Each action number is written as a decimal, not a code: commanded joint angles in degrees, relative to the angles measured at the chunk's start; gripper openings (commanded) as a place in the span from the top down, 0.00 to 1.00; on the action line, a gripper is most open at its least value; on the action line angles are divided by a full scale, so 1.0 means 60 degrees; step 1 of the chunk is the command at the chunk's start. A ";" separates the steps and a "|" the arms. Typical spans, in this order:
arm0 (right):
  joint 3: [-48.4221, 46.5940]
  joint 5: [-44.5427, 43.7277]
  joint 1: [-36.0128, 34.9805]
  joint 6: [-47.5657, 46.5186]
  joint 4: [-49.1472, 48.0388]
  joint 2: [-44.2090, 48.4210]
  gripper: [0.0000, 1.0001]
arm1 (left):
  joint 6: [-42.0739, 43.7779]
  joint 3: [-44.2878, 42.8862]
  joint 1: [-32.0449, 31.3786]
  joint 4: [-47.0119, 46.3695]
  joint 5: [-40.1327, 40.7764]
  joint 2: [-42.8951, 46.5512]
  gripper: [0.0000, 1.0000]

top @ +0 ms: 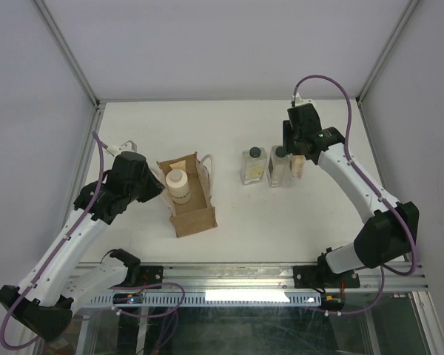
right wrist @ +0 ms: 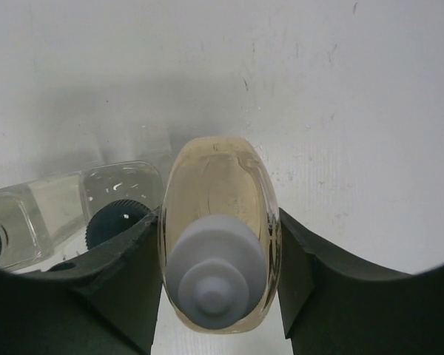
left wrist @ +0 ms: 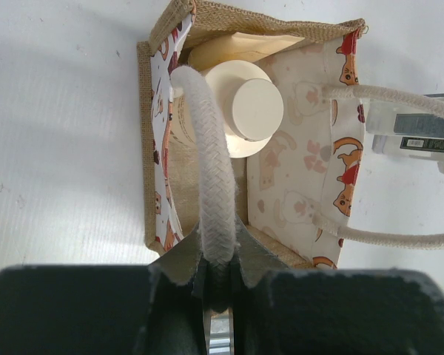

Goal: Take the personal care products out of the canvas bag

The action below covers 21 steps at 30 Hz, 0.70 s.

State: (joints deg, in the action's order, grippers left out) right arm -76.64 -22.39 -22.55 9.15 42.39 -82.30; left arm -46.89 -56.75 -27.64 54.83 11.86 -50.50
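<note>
The brown canvas bag (top: 194,220) stands upright left of centre, its mouth open. The cream-white round bottle (top: 177,183) stands inside it, cap up (left wrist: 255,109), with a beige tube (left wrist: 237,46) behind it. My left gripper (top: 161,186) is at the bag's left side, shut on one white loop handle (left wrist: 211,170). Two clear square bottles with black caps (top: 253,165) (top: 278,165) stand on the table at right. My right gripper (top: 297,155) is shut on the slim amber bottle (right wrist: 218,222), right beside them.
The bag's other loop handle (left wrist: 399,96) hangs over its right side. A clear square bottle (right wrist: 122,194) is close against my right gripper's left finger. Metal frame posts and the white walls ring the table (top: 229,126).
</note>
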 commanded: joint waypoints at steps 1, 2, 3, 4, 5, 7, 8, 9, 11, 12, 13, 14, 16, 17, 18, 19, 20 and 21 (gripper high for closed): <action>-0.0165 0.0494 0.0246 0.0322 -0.1802 0.0017 1.00 | 0.0199 -0.0368 0.0064 -0.0398 -0.0167 0.0144 1.00; -0.0119 0.0639 0.0274 0.0389 -0.1835 -0.0047 1.00 | 0.0198 -0.0380 0.0065 -0.0394 -0.0150 0.0134 1.00; -0.0040 0.0846 0.0314 0.0476 -0.1880 -0.0105 1.00 | 0.0198 -0.0384 0.0063 -0.0393 -0.0148 0.0132 1.00; 0.0046 0.0982 0.0352 0.0560 -0.1925 -0.0141 1.00 | 0.0200 -0.0398 0.0065 -0.0393 -0.0140 0.0119 1.00; 0.0123 0.1121 0.0393 0.0657 -0.1968 -0.0175 1.00 | 0.0199 -0.0407 0.0065 -0.0389 -0.0124 0.0125 1.00; 0.0254 0.1258 0.0456 0.0761 -0.2042 -0.0237 1.00 | 0.0177 -0.0414 0.0065 -0.0397 -0.0118 0.0126 1.00; 0.0296 0.1282 0.0481 0.0770 -0.2061 -0.0271 1.00 | 0.0163 -0.0407 0.0063 -0.0393 -0.0125 0.0144 1.00; 0.0343 0.1287 0.0497 0.0771 -0.2076 -0.0316 1.00 | 0.0145 -0.0401 0.0065 -0.0393 -0.0121 0.0165 1.00; 0.0449 0.1297 0.0515 0.0788 -0.2144 -0.0340 1.00 | 0.0134 -0.0361 0.0065 -0.0393 -0.0104 0.0183 1.00; 0.0496 0.1294 0.0532 0.0795 -0.2186 -0.0365 1.00 | 0.0126 -0.0336 0.0065 -0.0393 -0.0120 0.0201 1.00; 0.0562 0.1259 0.0547 0.0802 -0.2220 -0.0383 1.00 | 0.0125 -0.0317 0.0065 -0.0386 -0.0118 0.0217 1.00; 0.0640 0.1233 0.0562 0.0791 -0.2261 -0.0401 1.00 | 0.0114 -0.0311 0.0065 -0.0392 -0.0131 0.0234 1.00; 0.0836 0.1141 0.0593 0.0749 -0.2385 -0.0400 1.00 | 0.0117 -0.0287 0.0065 -0.0398 -0.0131 0.0247 1.00; 0.0934 0.1094 0.0606 0.0723 -0.2432 -0.0402 1.00 | 0.0125 -0.0278 0.0076 -0.0394 -0.0132 0.0265 1.00; 0.1025 0.1062 0.0621 0.0738 -0.2463 -0.0385 1.00 | 0.0123 -0.0279 0.0067 -0.0393 -0.0142 0.0270 1.00; 0.1102 0.1042 0.0630 0.0754 -0.2476 -0.0374 1.00 | 0.0125 -0.0295 0.0058 -0.0400 -0.0132 0.0263 1.00; 0.1167 0.1036 0.0637 0.0763 -0.2494 -0.0347 0.98 | 0.0125 -0.0297 0.0061 -0.0397 -0.0134 0.0251 1.00; 0.1208 0.1042 0.0643 0.0761 -0.2508 -0.0318 0.96 | 0.0125 -0.0290 0.0063 -0.0390 -0.0140 0.0246 1.00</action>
State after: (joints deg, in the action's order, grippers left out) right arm -69.08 -14.74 -19.07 12.80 35.11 -86.32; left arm -46.89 -56.75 -27.64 54.89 11.86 -50.11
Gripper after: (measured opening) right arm 0.563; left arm 0.060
